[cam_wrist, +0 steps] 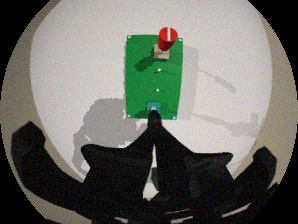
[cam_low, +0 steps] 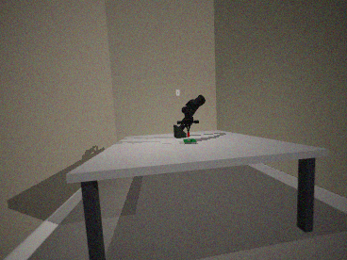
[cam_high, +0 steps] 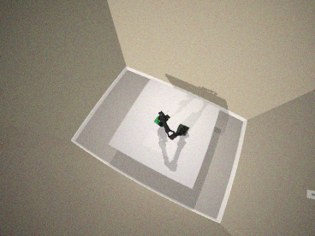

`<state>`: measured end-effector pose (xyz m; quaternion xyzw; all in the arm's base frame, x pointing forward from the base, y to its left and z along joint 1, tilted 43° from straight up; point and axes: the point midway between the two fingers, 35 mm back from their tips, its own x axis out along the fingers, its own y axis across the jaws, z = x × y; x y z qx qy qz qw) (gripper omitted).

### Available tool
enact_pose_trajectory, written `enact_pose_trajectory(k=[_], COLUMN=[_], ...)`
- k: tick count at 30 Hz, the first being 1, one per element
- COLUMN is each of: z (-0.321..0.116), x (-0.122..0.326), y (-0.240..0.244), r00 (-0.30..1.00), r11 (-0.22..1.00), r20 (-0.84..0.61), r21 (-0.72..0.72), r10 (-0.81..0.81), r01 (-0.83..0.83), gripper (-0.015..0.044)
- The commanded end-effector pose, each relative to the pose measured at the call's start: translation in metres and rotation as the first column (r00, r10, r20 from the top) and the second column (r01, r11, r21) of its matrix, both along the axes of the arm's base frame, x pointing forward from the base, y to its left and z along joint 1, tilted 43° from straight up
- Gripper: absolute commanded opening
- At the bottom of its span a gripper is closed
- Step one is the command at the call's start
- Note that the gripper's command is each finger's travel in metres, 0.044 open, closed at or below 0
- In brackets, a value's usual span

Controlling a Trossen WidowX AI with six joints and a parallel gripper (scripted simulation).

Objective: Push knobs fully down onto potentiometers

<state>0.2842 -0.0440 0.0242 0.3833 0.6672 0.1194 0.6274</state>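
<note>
The green circuit board (cam_wrist: 141, 75) (cam_low: 190, 141) (cam_high: 157, 120) stands on the table. In the wrist view a red knob (cam_wrist: 168, 38) with a white line stands tall over a beige potentiometer (cam_wrist: 161, 53) at the board's far end; whether bare shaft shows under it cannot be told. A teal potentiometer (cam_wrist: 149, 106) is at the near end, with a small pale spot over it at the fingertips. My gripper (cam_wrist: 154, 125) is shut and empty, its tips over the near edge of the teal part. The fingers partly hide that part, and a second knob cannot be made out. Contact cannot be told.
Two small white pins (cam_wrist: 159, 70) (cam_wrist: 157, 90) stand in the board between the potentiometers. The white table (cam_high: 128, 137) (cam_low: 141, 160) surrounds the board. The arm's base (cam_high: 182, 130) (cam_low: 179, 131) stands on the table beyond the board in the exterior view.
</note>
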Motion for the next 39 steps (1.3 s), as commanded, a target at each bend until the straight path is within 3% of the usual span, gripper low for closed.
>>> enact_pose_trajectory(k=[1, 39], z=[-0.0090, -0.0170], x=[0.0026, 0.0034], y=[0.0097, 0.0171], r00=[1.000, 1.000], r11=[1.000, 1.000], r20=[-0.003, -0.003], r21=[0.011, 0.012], r10=[0.015, 0.015], r01=[-0.015, -0.015], gripper=[0.0000, 0.0000])
